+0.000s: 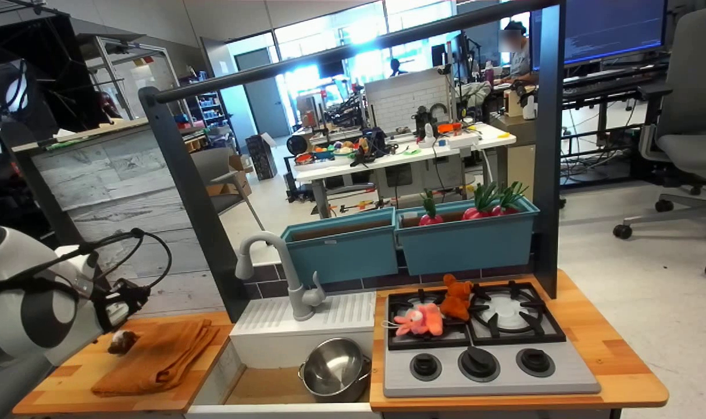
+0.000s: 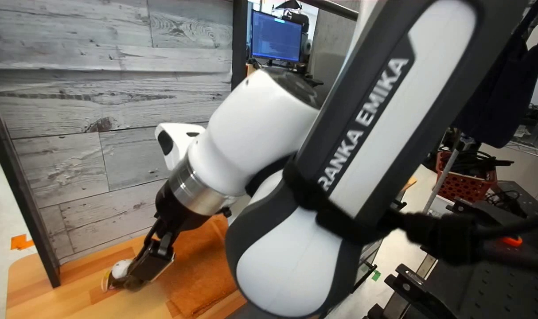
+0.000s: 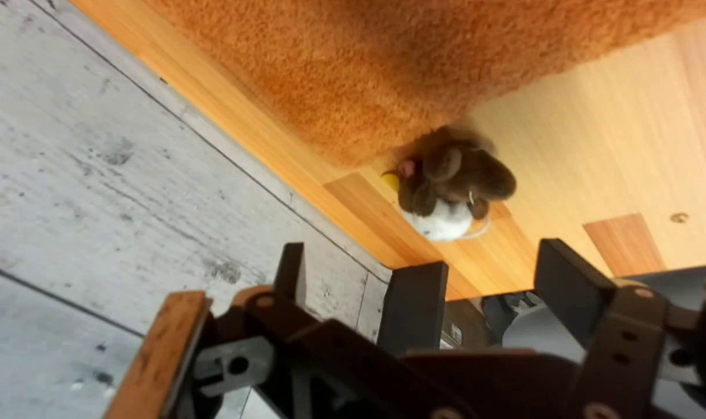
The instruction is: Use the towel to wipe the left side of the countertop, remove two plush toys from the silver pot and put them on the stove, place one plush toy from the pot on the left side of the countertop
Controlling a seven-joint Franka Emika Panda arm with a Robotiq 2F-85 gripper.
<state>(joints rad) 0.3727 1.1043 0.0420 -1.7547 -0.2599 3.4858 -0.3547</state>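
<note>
Brown plush toy (image 3: 464, 173) near countertop (image 3: 597, 151) back edge; your gripper (image 3: 424, 256) wide, empty: lift straight off, no drag.

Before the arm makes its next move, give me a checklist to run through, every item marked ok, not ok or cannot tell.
1. Gripper open: ok, its jaws stand wide apart in the wrist view.
2. Brown plush toy free of the grip: ok, it lies on the countertop, not between the jaws.
3. Pink plush toy and orange plush toy on the stove: ok, both are there.
4. Silver pot without toys: ok, none shows inside.
5. Wiping of the countertop done: cannot tell; the towel lies folded on it.
6. Gripper's clearance from the plank wall: cannot tell, the gap is hard to judge.
</note>
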